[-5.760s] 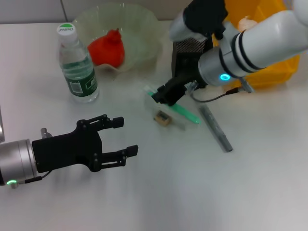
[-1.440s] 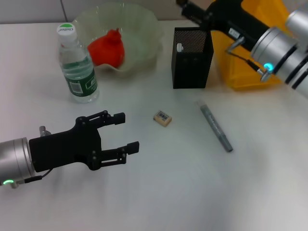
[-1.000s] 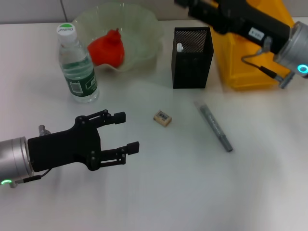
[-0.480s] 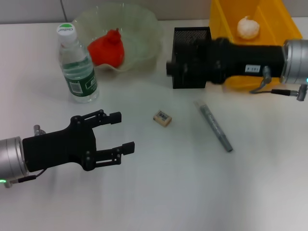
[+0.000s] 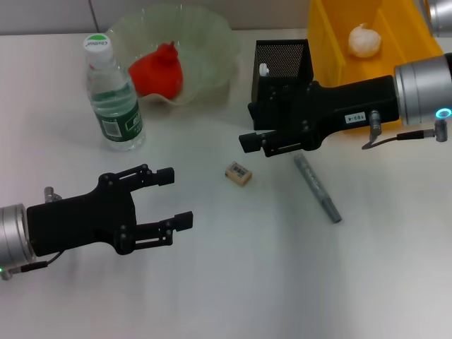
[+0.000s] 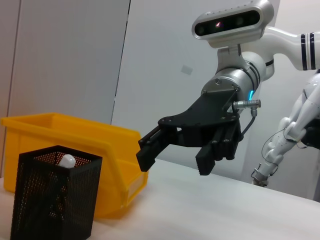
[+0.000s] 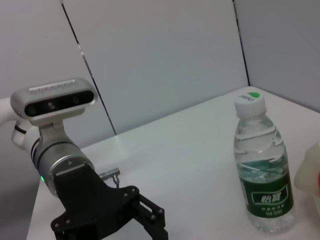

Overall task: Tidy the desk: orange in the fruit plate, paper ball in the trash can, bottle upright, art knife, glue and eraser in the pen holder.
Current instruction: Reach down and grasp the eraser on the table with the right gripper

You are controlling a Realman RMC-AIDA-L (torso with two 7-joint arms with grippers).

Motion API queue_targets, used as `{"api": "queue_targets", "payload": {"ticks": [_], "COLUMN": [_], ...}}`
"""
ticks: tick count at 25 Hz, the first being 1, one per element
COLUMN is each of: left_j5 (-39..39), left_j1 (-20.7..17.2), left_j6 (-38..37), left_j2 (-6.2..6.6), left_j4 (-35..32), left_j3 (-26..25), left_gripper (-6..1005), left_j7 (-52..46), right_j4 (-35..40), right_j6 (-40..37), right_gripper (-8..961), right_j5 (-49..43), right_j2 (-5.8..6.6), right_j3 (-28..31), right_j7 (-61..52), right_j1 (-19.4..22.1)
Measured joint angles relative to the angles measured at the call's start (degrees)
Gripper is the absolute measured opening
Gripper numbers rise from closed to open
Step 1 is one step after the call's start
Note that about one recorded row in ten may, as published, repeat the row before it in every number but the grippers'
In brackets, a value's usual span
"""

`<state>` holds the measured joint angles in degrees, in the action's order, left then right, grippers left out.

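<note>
The eraser (image 5: 239, 173) lies flat near the middle of the desk (image 5: 233, 282), touching nothing. Nearer the desk's front edge, toward its left side, the left tool (image 5: 169, 200) hovers with its black fingers spread wide and nothing between them. Just right of the eraser a grey pen-like stick (image 5: 317, 188) lies at a slant, its far end passing under the right tool (image 5: 253, 125). That tool reaches in from the right edge and hangs just beyond the eraser, its fingers parted and empty; the left wrist view shows the gap between them clearly. Right behind it stands the pen holder (image 5: 280, 60), upright, with a small white-tipped thing (image 5: 264, 69) showing inside at its rim; what that thing is cannot be told. Toward the left edge the bottle (image 5: 112, 97) stands upright on its base, cap on. Beyond it, at the far edge, the fruit plate (image 5: 205, 35) holds the orange (image 5: 158, 71). At the far right corner sits the trash can (image 5: 406, 39), close beside the pen holder, with the paper ball (image 5: 364, 40) lying inside it.
</note>
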<state>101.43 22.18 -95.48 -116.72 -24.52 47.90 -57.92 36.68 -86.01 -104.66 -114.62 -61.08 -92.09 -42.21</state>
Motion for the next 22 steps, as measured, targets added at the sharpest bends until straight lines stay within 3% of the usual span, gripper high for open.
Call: {"api": "queue_targets", "payload": {"ticks": [8,13,22], "left_j5": [0.00,0.00,0.00], "left_j1": [-0.37,-0.50,-0.86], "left_j6": [-0.52,-0.60,-0.61], "left_j2": [0.00,-0.13,-0.18], "left_j4": [0.00,0.00,0.00], "left_j3": [0.00,0.00,0.00], "left_gripper": [814,814,815], "left_j7": [-0.09,-0.09,-0.09], "right_j4": [0.22,0.71,5.47], "right_j6": [0.31,0.89,6.73], "right_gripper": [743,743,742], "right_j5": [-1.38,-8.45,-22.91], "right_j2": [-0.13,-0.57,-4.20], "right_j3": [-0.60,-0.62,-0.85], "right_j7": [-0.84,-4.74,-12.50], "right_j1": [-1.18,-4.47,-8.19]}}
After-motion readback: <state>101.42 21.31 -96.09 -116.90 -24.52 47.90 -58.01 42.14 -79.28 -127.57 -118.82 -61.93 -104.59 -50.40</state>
